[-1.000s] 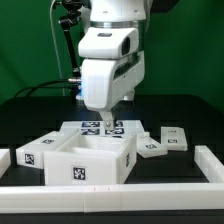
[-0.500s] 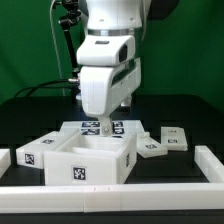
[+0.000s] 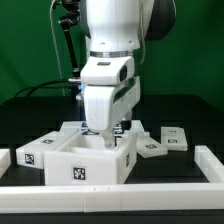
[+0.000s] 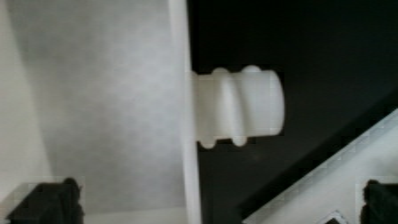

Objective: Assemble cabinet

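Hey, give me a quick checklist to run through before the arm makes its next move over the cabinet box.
1. Fingers open: ok, wide apart in the wrist view.
2. Cabinet box wall between the fingers: ok.
3. Grip on the wall: not ok, nothing held yet.
4. Ribbed peg on the wall clear of the fingers: ok.
5. Loose panels clear of the arm: ok, they lie off to the exterior view's right.
6. Finger depth along the wall: cannot tell, hidden in the exterior view.
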`<action>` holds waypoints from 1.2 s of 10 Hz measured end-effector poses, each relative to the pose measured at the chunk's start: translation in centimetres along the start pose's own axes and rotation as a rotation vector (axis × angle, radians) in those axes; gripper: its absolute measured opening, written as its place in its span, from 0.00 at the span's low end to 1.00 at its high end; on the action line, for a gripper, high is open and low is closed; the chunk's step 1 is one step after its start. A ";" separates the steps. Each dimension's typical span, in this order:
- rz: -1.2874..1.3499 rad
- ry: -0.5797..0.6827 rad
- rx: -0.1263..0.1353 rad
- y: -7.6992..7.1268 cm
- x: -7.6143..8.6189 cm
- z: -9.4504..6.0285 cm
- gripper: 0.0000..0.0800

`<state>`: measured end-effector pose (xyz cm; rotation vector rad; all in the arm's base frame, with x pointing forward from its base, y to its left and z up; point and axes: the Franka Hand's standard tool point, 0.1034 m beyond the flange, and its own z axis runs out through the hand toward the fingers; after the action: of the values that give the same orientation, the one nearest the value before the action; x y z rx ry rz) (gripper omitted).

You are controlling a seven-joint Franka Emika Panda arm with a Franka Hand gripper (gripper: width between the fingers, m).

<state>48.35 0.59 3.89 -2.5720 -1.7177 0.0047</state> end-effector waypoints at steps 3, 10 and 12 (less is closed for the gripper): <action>0.001 0.001 0.003 0.3 0.2 0.4 1.00; 0.020 0.006 0.001 1.0 0.6 0.8 0.32; 0.020 0.006 0.001 1.0 0.6 0.8 0.10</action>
<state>49.51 0.82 3.09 -2.5859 -1.6889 -0.0010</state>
